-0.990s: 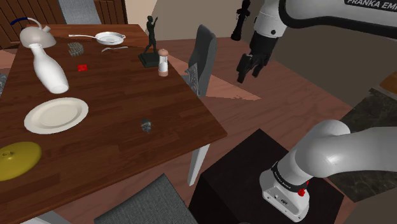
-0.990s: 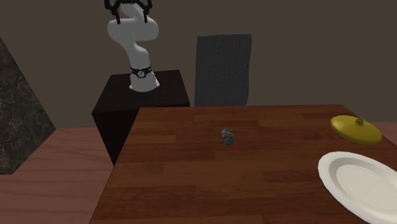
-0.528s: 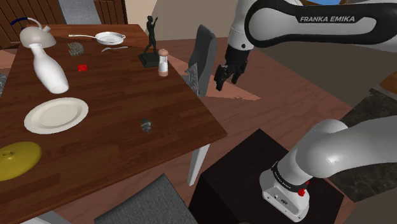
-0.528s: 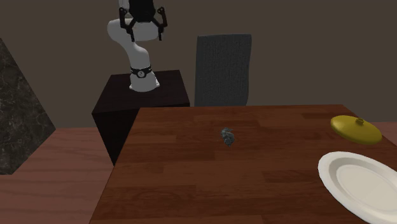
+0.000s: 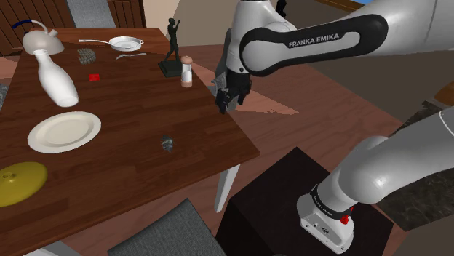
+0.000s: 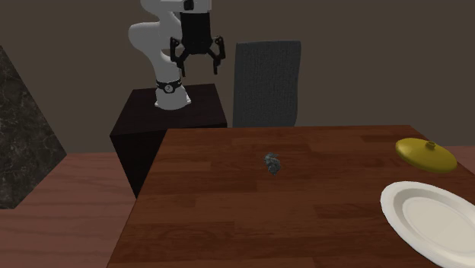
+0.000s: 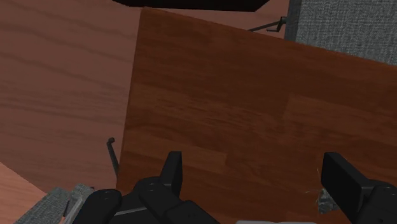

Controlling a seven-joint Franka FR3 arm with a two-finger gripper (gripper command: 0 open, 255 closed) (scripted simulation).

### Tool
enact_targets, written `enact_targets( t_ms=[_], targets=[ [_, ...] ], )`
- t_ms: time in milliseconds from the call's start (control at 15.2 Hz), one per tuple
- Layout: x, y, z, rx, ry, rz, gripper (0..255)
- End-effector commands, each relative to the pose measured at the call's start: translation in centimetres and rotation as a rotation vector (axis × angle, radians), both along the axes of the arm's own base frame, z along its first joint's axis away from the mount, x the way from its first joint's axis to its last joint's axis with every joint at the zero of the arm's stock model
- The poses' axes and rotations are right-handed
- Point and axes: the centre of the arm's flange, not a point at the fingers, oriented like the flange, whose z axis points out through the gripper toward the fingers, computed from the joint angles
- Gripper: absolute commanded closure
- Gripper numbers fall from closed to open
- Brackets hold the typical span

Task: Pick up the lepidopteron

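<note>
The small grey moth figure (image 5: 166,143) lay flat on the brown table (image 5: 131,102), ahead of and below the jaws and well apart from them, with bare wood on every side. The black gripper (image 5: 225,100) hung in the air with its jaws wide apart and nothing between them. In the wrist view the fingers (image 7: 172,170) framed table wood, with the table's edge and the floor off to the left, so the jaws stood near that edge, not over the figure. Judged from this, the task was at its approach stage: no contact was made, and the reach across, the descent, the closing and the lift were all left to do. The grey chair back (image 6: 266,84) rose just beside the gripper and looked like the only close obstacle. The white plate (image 5: 64,132) and the yellow lid (image 5: 20,182) lay beyond the figure from the jaws, well apart from it. The path from the jaws to the figure therefore appeared open, and the low, small figure would probably call for a near-tabletop closing.
</note>
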Motion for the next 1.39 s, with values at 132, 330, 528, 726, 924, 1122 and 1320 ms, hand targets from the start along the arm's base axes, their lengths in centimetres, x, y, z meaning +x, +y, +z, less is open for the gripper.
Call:
enact_targets(
  t_ms=[132, 330, 528, 726, 924, 1122, 1320],
  targets=[
    [3.1, 3.1, -3.0, -0.006, -0.005, 0.024, 0],
    [5.3, 5.5, -5.3, -0.012, -0.008, 0.041, 0],
    [7.5, 7.8, -7.7, -0.017, -0.01, 0.058, 0],
    [9.6, 10.2, -10.1, -0.023, -0.013, 0.076, 0],
    [11.7, 12.6, -12.5, -0.028, -0.016, 0.093, 0],
    [13.7, 15.1, -14.8, -0.034, -0.018, 0.111, 0],
    [15.7, 17.5, -17.2, -0.04, -0.021, 0.128, 0]
  ],
)
